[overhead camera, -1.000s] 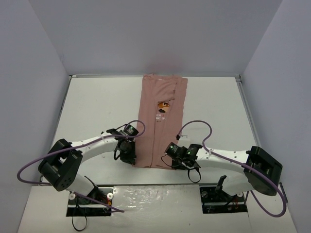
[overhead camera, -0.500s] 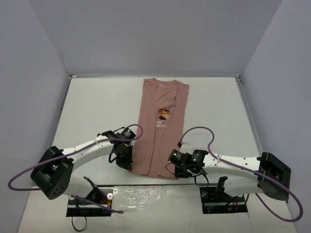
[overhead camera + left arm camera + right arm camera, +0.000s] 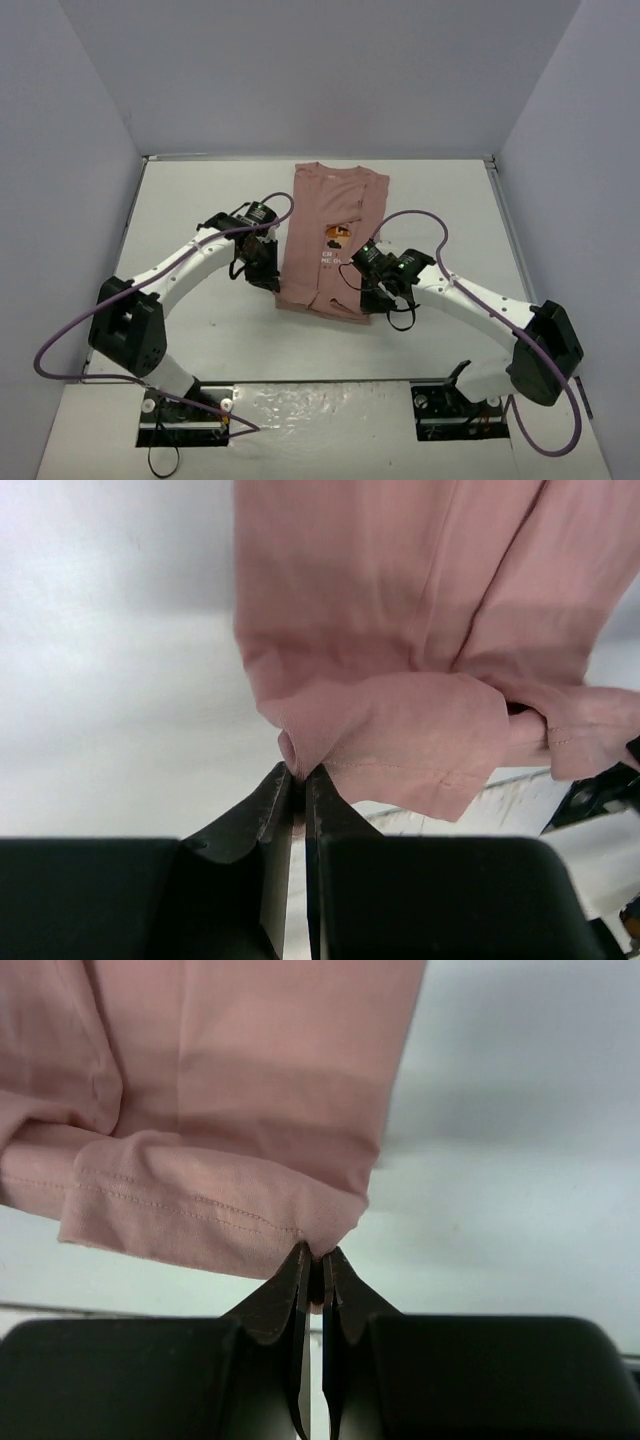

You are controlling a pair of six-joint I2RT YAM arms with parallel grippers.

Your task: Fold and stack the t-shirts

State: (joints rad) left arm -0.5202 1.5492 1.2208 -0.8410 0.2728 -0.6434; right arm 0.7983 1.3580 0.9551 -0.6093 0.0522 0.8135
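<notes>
A white table (image 3: 180,190) is filling the middle of the frame, running from the back wall at the top down to the near edge at the bottom. 1 pink t-shirt (image 3: 335,205) is lying on it just above centre as a narrow strip, its collar end resting flat toward the top and its lower hem hanging raised off the surface.

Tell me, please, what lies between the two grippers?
The near hem of the t-shirt. The top view shows it running from the left gripper to the right gripper, each shut on one corner.
</notes>
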